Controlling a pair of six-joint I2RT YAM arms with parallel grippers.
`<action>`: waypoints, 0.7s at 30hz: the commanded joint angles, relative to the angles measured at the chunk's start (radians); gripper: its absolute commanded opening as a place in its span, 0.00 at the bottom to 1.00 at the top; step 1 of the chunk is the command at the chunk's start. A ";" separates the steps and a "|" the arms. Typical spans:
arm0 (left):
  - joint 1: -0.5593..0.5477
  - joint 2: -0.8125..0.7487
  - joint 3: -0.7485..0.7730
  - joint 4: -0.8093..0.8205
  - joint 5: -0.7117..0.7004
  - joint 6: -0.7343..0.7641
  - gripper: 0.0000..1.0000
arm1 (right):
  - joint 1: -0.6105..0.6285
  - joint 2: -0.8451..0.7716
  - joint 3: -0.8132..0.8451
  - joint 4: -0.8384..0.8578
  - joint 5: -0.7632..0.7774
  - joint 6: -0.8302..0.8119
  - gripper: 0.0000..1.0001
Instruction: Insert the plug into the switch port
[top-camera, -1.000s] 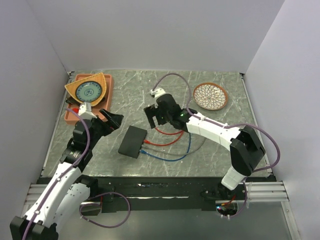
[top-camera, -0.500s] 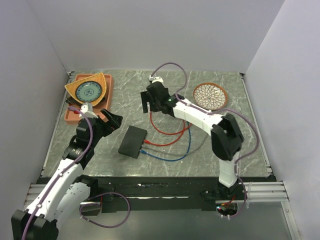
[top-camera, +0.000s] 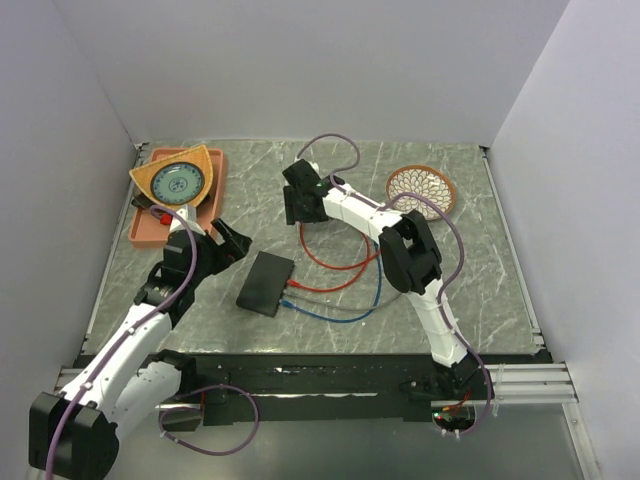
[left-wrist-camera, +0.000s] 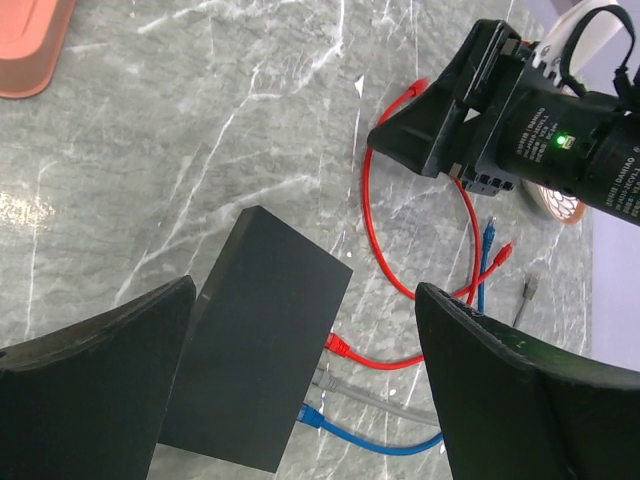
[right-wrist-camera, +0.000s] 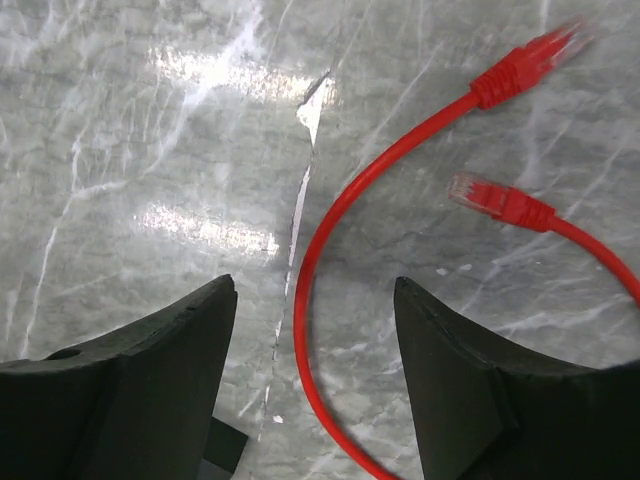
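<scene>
The flat black switch box (top-camera: 265, 283) (left-wrist-camera: 255, 360) lies left of centre. Its switch ports line the edge facing the cables, where a red plug (left-wrist-camera: 338, 346), a grey plug (left-wrist-camera: 322, 380) and a blue plug (left-wrist-camera: 310, 415) sit. A loose red plug (right-wrist-camera: 520, 65) ends the red cable loop (top-camera: 335, 262) (right-wrist-camera: 310, 300), and a second red plug (right-wrist-camera: 490, 197) lies beside it. My right gripper (top-camera: 298, 210) (right-wrist-camera: 315, 290) is open, low over the table, with the red cable between its fingers and not touching them. My left gripper (top-camera: 232, 243) (left-wrist-camera: 305, 290) hangs open above the box.
An orange tray (top-camera: 148, 228) with a triangular dish (top-camera: 175, 180) on it stands at the back left. A patterned plate (top-camera: 421, 191) sits at the back right. Loose blue (left-wrist-camera: 489, 232) and grey (left-wrist-camera: 530, 288) plugs lie right of the red loop.
My right gripper has swung toward the back left, come down over the red cable loop, and its jaws have narrowed. The left gripper has shifted only slightly.
</scene>
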 joint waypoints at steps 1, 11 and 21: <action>0.005 0.018 0.038 0.044 0.036 0.021 0.98 | -0.008 0.020 0.056 -0.058 -0.028 0.033 0.67; 0.004 0.041 0.024 0.054 0.050 0.020 0.98 | -0.004 0.089 0.111 -0.095 -0.018 0.015 0.47; 0.005 0.031 0.019 0.041 0.051 0.021 0.98 | 0.008 0.129 0.147 -0.115 -0.015 -0.014 0.07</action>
